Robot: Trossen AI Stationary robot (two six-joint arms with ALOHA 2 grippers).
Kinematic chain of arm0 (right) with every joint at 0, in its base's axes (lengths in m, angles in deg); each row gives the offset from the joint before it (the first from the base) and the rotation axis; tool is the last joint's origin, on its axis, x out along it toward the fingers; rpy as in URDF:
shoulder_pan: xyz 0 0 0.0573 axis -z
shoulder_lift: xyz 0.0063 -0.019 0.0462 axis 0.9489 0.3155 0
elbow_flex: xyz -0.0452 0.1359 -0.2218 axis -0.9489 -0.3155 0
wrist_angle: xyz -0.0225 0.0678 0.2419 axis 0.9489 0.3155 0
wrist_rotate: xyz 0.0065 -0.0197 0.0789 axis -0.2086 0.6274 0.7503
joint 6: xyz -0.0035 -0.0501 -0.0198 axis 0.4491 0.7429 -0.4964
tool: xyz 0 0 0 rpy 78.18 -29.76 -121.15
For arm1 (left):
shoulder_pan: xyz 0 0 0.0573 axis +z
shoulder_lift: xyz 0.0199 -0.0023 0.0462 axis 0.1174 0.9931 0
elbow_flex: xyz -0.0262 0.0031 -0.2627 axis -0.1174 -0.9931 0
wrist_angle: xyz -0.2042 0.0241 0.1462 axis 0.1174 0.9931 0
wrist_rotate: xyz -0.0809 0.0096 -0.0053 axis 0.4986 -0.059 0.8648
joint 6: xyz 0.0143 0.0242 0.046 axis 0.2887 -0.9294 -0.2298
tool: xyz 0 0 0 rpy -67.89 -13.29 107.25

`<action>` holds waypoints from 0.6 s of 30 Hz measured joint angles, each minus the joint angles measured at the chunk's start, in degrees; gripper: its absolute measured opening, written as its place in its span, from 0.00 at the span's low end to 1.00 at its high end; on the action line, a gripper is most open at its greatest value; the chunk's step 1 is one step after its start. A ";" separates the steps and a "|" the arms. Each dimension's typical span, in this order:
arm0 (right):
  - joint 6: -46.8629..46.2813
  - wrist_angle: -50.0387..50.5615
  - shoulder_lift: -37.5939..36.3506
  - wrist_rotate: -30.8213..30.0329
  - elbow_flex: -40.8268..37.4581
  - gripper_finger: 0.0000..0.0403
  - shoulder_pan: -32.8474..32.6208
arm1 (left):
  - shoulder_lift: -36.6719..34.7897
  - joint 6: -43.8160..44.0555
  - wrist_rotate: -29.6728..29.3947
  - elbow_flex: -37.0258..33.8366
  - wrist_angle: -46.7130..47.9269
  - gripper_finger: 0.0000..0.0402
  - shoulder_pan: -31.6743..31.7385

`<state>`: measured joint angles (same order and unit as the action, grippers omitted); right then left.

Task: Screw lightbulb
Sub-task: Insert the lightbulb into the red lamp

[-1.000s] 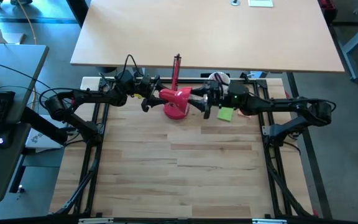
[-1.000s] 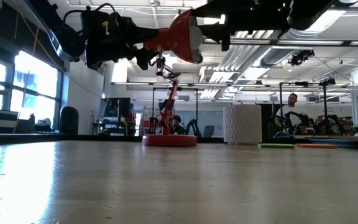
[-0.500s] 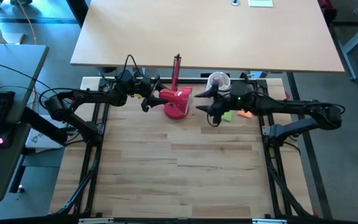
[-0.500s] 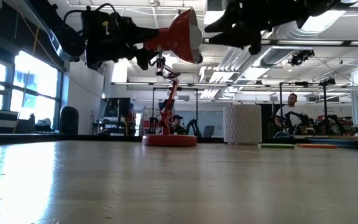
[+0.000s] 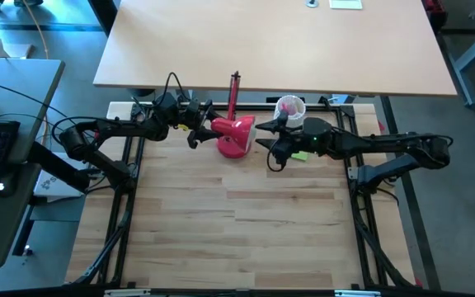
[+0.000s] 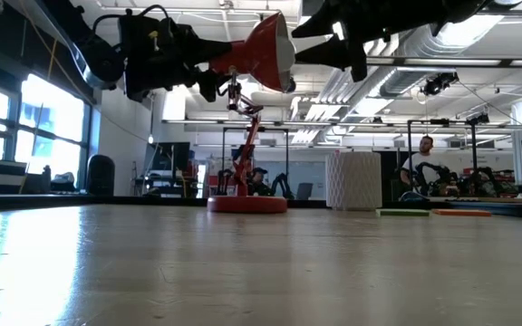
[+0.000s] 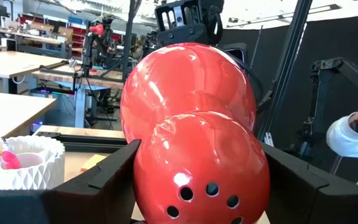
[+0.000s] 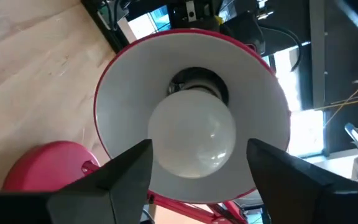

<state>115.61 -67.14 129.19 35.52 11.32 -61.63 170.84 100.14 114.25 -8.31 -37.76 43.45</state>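
Now lightbulb (image 8: 193, 132) in shade (image 8: 123, 112) — ahead of open right hand (image 8: 197, 163).

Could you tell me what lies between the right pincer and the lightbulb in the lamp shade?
Nothing: in the right wrist view the right pincer stands open facing the lightbulb in the red shade, with only air between.

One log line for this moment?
left pincer: grips lamp shade | right pincer: open, off bulb | bulb: in socket
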 joint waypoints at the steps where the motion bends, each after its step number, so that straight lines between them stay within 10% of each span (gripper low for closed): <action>1: -0.08 0.00 0.00 0.03 0.00 0.66 0.00 | 0.00 0.02 0.00 0.00 0.00 0.64 0.00; 18: 1.38 -10.19 7.10 0.01 0.02 0.66 0.15 | -0.07 0.09 0.42 -0.13 0.00 0.64 0.11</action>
<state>116.99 -77.33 136.29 35.53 11.34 -61.48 170.78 100.23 114.66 -8.44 -37.76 43.56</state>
